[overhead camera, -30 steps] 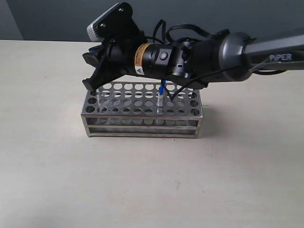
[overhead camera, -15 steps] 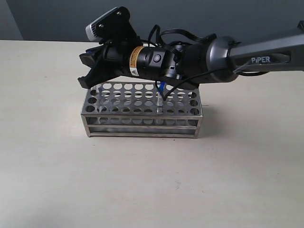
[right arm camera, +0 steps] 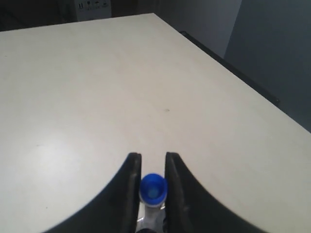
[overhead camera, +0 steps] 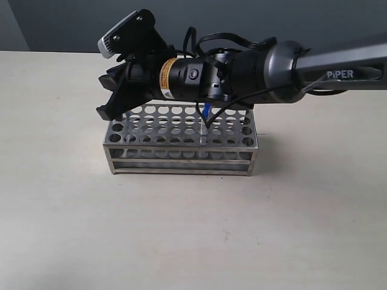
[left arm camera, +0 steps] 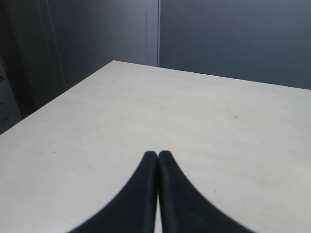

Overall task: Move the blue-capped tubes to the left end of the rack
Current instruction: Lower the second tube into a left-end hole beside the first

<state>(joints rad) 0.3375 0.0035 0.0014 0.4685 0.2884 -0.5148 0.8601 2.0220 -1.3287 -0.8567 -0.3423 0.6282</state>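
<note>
A grey metal rack (overhead camera: 181,158) stands on the pale table (overhead camera: 181,241), with 1 blue-capped tube (overhead camera: 206,112) upright in a hole right of its middle. The right arm (overhead camera: 266,60) reaches across from the right. The right gripper (overhead camera: 109,112) hangs just above the rack's left end.

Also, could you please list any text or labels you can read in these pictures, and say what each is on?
"PiPER": on the grey link of the right arm.
Yellow label on that arm's wrist: its print is too small to read.
Dark marks on a pale panel in the right wrist view: too blurred to read.
Nothing else is legible.
</note>
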